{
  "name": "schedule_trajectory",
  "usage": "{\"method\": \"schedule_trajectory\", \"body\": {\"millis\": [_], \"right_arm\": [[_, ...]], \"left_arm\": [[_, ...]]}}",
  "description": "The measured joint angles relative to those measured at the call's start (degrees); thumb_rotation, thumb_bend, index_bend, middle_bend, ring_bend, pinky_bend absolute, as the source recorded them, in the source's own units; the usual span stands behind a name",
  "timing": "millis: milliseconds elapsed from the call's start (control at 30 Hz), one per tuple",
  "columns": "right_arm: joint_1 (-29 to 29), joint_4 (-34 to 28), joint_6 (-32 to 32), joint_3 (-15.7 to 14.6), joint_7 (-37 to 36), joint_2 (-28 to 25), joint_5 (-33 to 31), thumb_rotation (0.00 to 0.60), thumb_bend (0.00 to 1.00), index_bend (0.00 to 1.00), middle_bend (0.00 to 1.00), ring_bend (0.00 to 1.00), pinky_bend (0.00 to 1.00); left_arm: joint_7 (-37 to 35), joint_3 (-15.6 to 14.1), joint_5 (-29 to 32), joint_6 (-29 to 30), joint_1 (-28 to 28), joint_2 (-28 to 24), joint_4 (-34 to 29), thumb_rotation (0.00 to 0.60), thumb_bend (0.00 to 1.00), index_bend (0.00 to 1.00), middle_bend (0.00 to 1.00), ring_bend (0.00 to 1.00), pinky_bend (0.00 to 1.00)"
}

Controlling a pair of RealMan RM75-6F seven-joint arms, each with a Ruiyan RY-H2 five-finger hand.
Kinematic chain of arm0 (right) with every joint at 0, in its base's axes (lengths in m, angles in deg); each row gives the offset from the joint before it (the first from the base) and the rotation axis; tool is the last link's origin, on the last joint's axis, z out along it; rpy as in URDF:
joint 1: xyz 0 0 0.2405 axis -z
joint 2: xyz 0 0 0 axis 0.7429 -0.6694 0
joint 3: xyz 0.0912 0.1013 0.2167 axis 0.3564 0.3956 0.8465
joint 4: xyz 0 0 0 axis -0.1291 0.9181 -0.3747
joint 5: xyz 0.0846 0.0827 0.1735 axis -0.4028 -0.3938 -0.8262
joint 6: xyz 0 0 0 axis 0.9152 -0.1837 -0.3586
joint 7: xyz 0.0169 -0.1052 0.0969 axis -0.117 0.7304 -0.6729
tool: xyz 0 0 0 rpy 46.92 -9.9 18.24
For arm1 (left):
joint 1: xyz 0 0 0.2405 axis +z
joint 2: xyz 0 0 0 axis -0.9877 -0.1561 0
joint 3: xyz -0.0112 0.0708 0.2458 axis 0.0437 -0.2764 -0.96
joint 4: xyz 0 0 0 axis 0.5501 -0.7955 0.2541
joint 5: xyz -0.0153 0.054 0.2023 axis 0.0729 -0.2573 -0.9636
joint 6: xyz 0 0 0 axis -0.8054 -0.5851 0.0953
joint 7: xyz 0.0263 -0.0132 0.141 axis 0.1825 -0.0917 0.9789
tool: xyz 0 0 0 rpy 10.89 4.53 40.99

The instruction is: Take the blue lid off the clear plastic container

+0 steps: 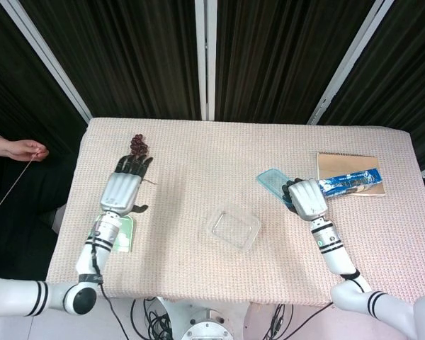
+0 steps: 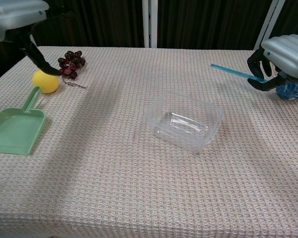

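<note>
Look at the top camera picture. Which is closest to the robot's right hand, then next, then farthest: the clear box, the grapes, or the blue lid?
From the right hand:
1. Blue lid, held in that hand.
2. Clear box, mid-table, toward the left arm.
3. Grapes, far side, by the left hand.

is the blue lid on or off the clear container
Off. The right hand holds the blue lid clear of the open, empty container.

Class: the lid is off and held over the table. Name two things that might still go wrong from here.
The right hand holds the lid by one end only, so it may slip out. Set down to the right, it could land on the snack pack and notebook lying close by.
</note>
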Motion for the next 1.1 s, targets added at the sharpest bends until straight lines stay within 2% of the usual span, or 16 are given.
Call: {"method": "schedule_trajectory", "body": {"millis": [100, 167, 367, 500, 600, 767, 900, 1100], "right_arm": [[0.06, -4.09, 2.39, 0.11, 2.12, -1.69, -2.38, 0.600, 0.04, 0.00, 0.12, 0.08, 0.26], [0.40, -7.38, 2.98, 0.04, 3.27, -3.20, -3.38, 0.600, 0.04, 0.00, 0.10, 0.03, 0.18], [3.20, -21.03, 2.88, -1.20, 4.82, -10.67, -5.32, 0.600, 0.05, 0.00, 0.12, 0.03, 0.16], [6.06, -28.60, 1.96, -2.24, 1.15, -18.51, -5.58, 0.600, 0.07, 0.00, 0.15, 0.03, 0.17], [8.98, -30.55, -1.56, -2.59, -4.34, -22.55, -4.65, 0.600, 0.10, 0.02, 0.17, 0.03, 0.17], [13.85, -30.22, -10.35, -3.25, -9.35, -24.82, -1.78, 0.600, 0.13, 0.04, 0.15, 0.01, 0.10], [19.84, -29.12, -16.98, -5.40, -15.10, -27.13, 0.94, 0.600, 0.14, 0.03, 0.10, 0.00, 0.01], [25.64, -27.66, -21.84, -8.29, -20.49, -28.45, 2.99, 0.600, 0.15, 0.03, 0.08, 0.00, 0.00]], "left_arm": [[-0.84, -1.90, -3.75, 3.27, 3.98, -1.85, 0.55, 0.600, 0.03, 0.00, 0.02, 0.00, 0.01], [-1.46, -2.94, -5.30, 4.43, 6.24, -3.01, 0.71, 0.600, 0.03, 0.00, 0.02, 0.00, 0.01], [-4.50, -5.46, -8.81, 5.24, 11.46, -6.40, 1.12, 0.600, 0.03, 0.01, 0.02, 0.00, 0.01], [-7.50, -6.69, -13.15, 6.80, 15.58, -8.48, 2.16, 0.600, 0.03, 0.02, 0.03, 0.00, 0.01], [-10.53, -7.54, -17.02, 8.59, 19.02, -10.19, 3.30, 0.600, 0.03, 0.04, 0.05, 0.00, 0.01], [-13.06, -8.74, -21.72, 12.90, 24.83, -12.17, 4.86, 0.600, 0.03, 0.05, 0.05, 0.00, 0.01], [-14.04, -9.51, -24.32, 16.79, 29.64, -12.76, 5.15, 0.600, 0.03, 0.05, 0.05, 0.00, 0.01], [-12.54, -10.29, -29.82, 22.92, 35.81, -11.35, 6.94, 0.600, 0.03, 0.05, 0.05, 0.00, 0.00]]}}
